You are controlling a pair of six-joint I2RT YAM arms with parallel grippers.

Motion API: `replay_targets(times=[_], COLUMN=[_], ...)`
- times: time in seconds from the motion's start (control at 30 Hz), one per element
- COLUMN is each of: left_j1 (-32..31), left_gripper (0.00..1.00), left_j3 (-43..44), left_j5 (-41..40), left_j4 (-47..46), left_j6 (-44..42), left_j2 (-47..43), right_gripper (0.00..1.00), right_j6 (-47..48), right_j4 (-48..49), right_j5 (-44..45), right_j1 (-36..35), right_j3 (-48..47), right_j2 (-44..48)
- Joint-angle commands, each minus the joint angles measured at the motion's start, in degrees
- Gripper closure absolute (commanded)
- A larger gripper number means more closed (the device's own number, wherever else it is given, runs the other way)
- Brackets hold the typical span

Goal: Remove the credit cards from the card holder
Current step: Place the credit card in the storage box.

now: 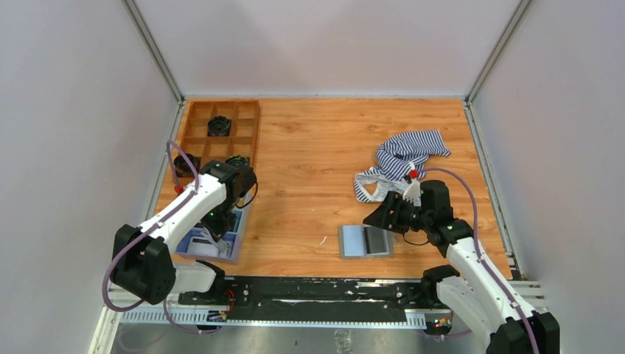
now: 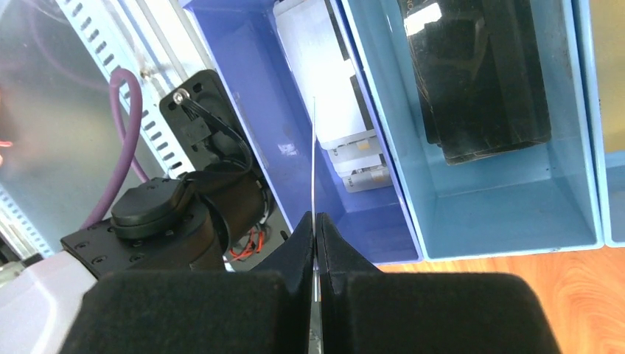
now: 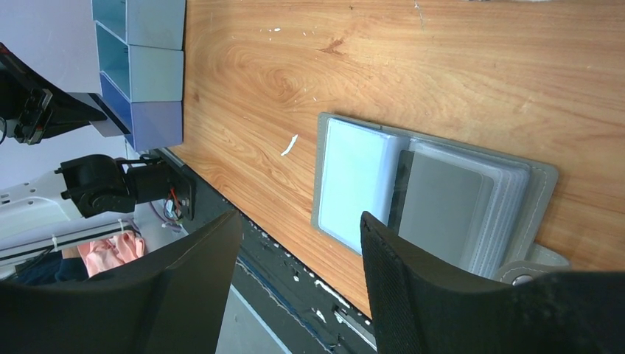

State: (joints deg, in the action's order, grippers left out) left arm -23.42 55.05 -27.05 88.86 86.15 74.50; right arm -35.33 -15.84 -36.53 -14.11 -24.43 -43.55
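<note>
The grey card holder [image 1: 365, 240] lies open and flat on the wooden table near the front edge. In the right wrist view [image 3: 542, 193] it shows a pale blue lining and a grey pocket panel. My right gripper [image 1: 385, 217] is open and empty just right of and above it [image 3: 301, 217]. My left gripper [image 1: 220, 223] is shut on a thin credit card [image 2: 314, 155], seen edge-on, above the blue tray [image 2: 265, 110]. Other pale cards [image 2: 324, 88] lie in that tray compartment.
A wooden divided box [image 1: 221, 133] with black items stands at the back left, behind the blue tray [image 1: 237, 247]. A striped cloth [image 1: 402, 158] lies behind my right arm. Flat black cards lie in the neighbouring tray compartment. A black rail [image 1: 317, 291] runs along the front.
</note>
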Motion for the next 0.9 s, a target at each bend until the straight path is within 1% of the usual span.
replay_targets(times=[0.0,0.1,0.3,0.37,0.5,0.53,0.6,0.67,0.73,0.87], left_j1=[0.48,0.56,0.91,0.92,0.88,0.99,0.99,0.98,0.96,0.94], left_gripper=[1.0,1.0,1.0,0.9,0.61,0.56,0.51,0.49,0.47,0.45], left_j3=[-0.03,-2.25,-5.54,-5.86,-5.7,-5.55,-4.95,-4.16,-3.01,2.09], left_j5=[0.01,1.84,2.78,2.82,2.41,2.26,1.82,1.31,0.43,-3.26], left_j4=[2.22,2.15,0.96,0.96,0.89,0.92,0.96,1.03,0.97,0.99], left_j6=[6.83,9.88,13.82,14.17,13.77,13.44,12.83,12.09,10.66,4.45], left_j2=[-1.69,-3.19,-5.85,-6.09,-6.21,-6.46,-7.1,-8.22,-9.85,-12.82], right_gripper=[0.36,0.36,0.36,0.36,0.36,0.36,0.36,0.36,0.36,0.33], right_j6=[-0.15,-0.24,-0.28,-0.28,-0.34,-0.35,-0.45,-0.44,-0.53,0.68], right_j4=[0.62,0.81,1.2,1.16,1.18,1.16,1.17,1.16,1.08,-1.36], right_j5=[-1.34,-1.35,-1.61,-1.69,-1.73,-1.7,-1.79,-1.86,-1.87,-0.39], right_j1=[0.75,0.71,0.73,0.74,0.75,0.75,0.73,0.75,0.72,0.75], right_j3=[1.55,1.83,2.49,2.55,2.83,2.92,2.99,2.98,2.85,0.7], right_j2=[0.15,0.37,0.4,0.4,0.65,0.76,0.9,1.13,1.61,3.0])
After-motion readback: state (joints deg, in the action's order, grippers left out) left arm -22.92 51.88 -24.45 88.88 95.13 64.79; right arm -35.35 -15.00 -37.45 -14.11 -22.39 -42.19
